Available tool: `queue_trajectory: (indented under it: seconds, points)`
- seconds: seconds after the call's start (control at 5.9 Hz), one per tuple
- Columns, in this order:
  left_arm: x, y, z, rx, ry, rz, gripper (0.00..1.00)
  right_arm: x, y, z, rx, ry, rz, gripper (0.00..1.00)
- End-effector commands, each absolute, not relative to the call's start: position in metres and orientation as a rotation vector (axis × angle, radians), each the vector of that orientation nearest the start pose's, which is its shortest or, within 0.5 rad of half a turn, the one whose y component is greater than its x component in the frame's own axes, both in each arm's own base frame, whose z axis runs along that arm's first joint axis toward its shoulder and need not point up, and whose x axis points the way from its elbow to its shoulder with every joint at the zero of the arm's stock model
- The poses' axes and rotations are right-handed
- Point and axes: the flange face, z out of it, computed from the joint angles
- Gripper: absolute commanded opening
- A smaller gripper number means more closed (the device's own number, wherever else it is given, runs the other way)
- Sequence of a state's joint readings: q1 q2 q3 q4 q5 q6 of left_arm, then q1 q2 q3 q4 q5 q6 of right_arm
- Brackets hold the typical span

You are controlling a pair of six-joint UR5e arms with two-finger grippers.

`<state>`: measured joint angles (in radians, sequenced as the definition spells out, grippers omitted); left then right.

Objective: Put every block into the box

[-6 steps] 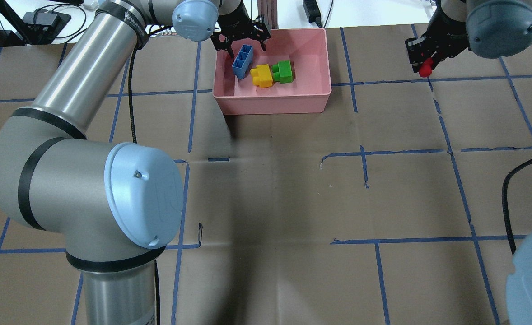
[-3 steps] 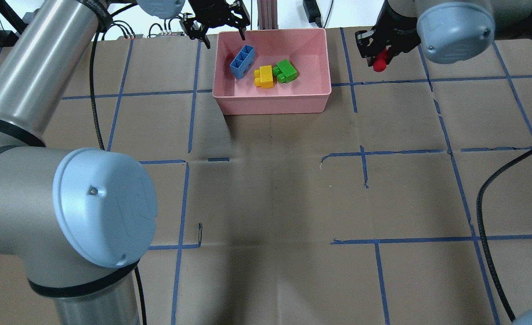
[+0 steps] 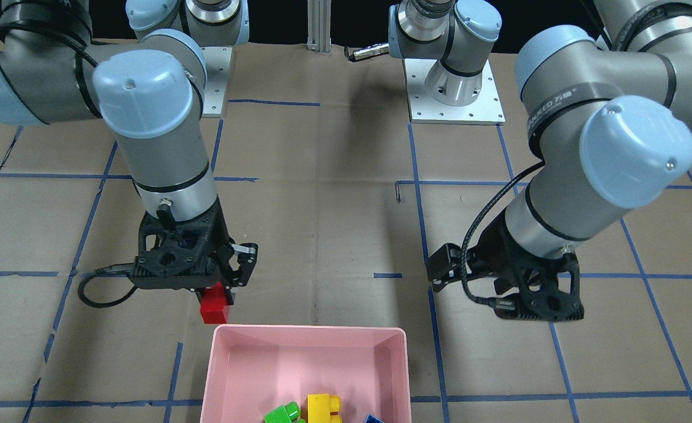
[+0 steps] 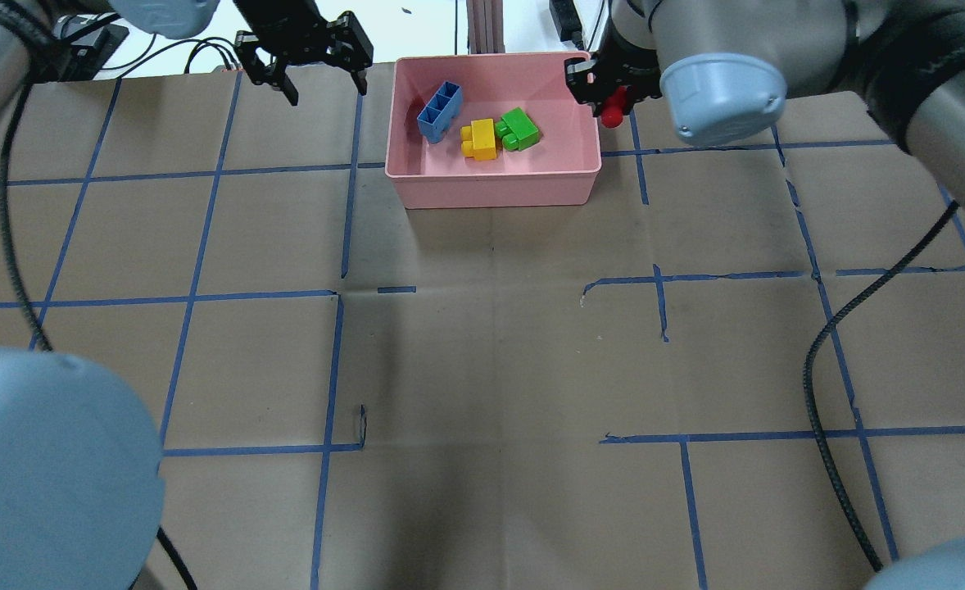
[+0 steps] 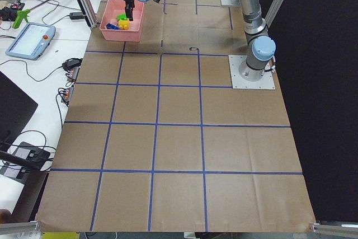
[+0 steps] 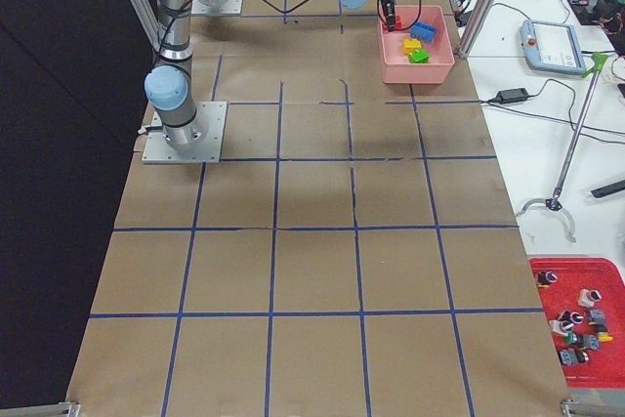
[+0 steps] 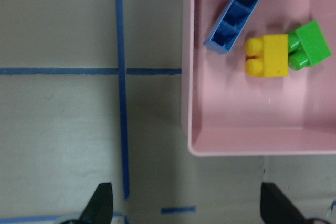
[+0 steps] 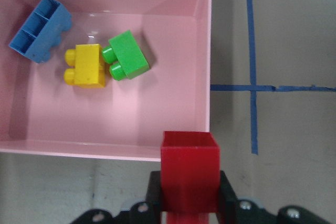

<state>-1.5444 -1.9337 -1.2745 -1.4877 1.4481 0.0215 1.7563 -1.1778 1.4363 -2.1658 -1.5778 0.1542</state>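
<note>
The pink box (image 4: 491, 192) stands at the table's far middle. In it lie the blue block (image 4: 439, 111), the yellow block (image 4: 479, 138) and the green block (image 4: 518, 129); they also show in the right wrist view as blue (image 8: 40, 29), yellow (image 8: 86, 65) and green (image 8: 127, 55). My right gripper (image 4: 613, 105) is shut on the red block (image 8: 189, 174) and holds it above the table at the box's right rim (image 8: 205, 51); the front view shows the red block (image 3: 214, 305) just outside the box's corner. My left gripper (image 4: 325, 86) is open and empty, left of the box (image 7: 186, 103).
An aluminium post (image 4: 482, 24) stands just behind the box. Cables and devices lie on the white bench beyond the table's far edge. Blue tape lines (image 4: 343, 205) grid the brown table cover. A black cable (image 4: 826, 369) hangs from my right arm.
My right gripper has carried the red block left, from well right of the box to its right rim. My left gripper has moved left, out from over the box.
</note>
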Motion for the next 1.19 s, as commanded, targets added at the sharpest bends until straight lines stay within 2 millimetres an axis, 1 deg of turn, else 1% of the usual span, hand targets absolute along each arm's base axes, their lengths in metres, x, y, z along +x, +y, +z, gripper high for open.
queue_trajectory:
  seconds: [0.0, 0.17, 0.34, 0.51, 0.68, 0.85, 1.02]
  points:
    - [-0.1, -0.552, 0.472, -0.047, 3.204, -0.062, 1.0, 0.315, -0.686, 0.361, -0.069, 3.015, -0.554, 0.05]
    - [-0.104, -0.523, 0.487, -0.052, 3.174, -0.068, 1.0, 0.341, -0.716, 0.346, -0.116, 3.006, -0.576, 0.05]
    - [-0.106, -0.51, 0.494, -0.055, 3.179, -0.056, 1.0, 0.357, -0.722, 0.328, -0.142, 3.019, -0.559, 0.05]
    - [-0.106, -0.511, 0.491, -0.055, 3.178, -0.047, 1.0, 0.357, -0.723, 0.323, -0.155, 3.026, -0.55, 0.46]
    - [-0.105, -0.511, 0.49, -0.053, 3.171, -0.041, 1.0, 0.35, -0.729, 0.325, -0.299, 3.029, -0.571, 0.99]
    - [-0.106, -0.512, 0.485, -0.053, 3.171, -0.024, 1.0, 0.344, -0.731, 0.326, -0.303, 3.034, -0.573, 1.0]
    - [-0.114, -0.508, 0.481, -0.024, 3.169, -0.011, 1.0, 0.344, -0.731, 0.325, -0.303, 3.034, -0.571, 1.0]
